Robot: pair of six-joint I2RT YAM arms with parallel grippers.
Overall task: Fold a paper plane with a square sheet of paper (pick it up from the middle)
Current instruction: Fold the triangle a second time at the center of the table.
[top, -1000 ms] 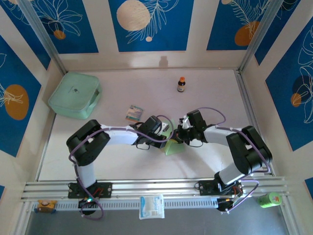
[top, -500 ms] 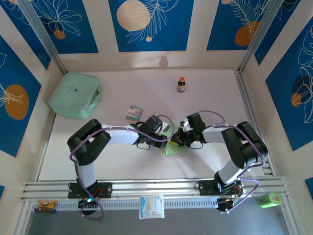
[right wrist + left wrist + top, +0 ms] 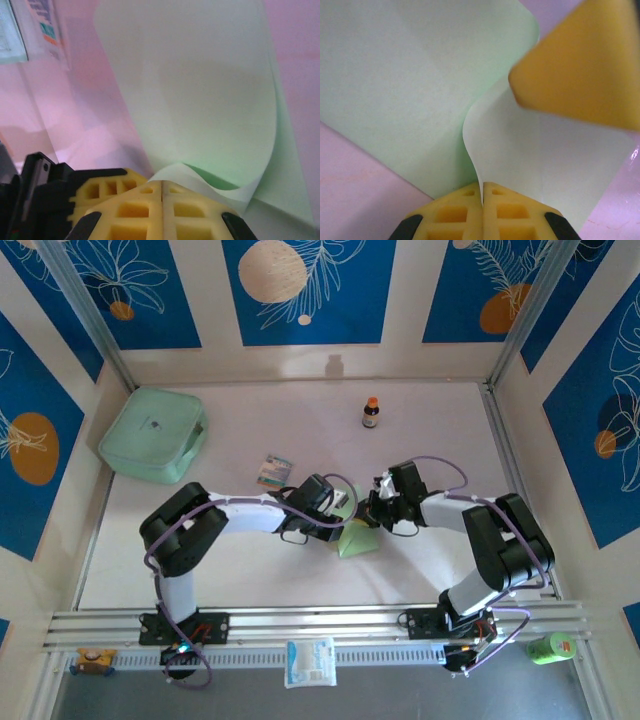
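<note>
Lime-green sheet (image 3: 357,540), curled edge clamped in left gripper (image 3: 482,192), right gripper (image 3: 161,182) shut and empty, bare table (image 3: 250,570) around

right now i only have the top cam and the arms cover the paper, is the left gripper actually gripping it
observer: yes, in the left wrist view the left gripper is shut on an edge of the square sheet of paper.
operator: and the right one
observer: the right gripper is shut but isn't holding the sheet.
operator: is the paper lying flat
observer: not by the jaws. In both wrist views it curls in a loose bend there.
</note>
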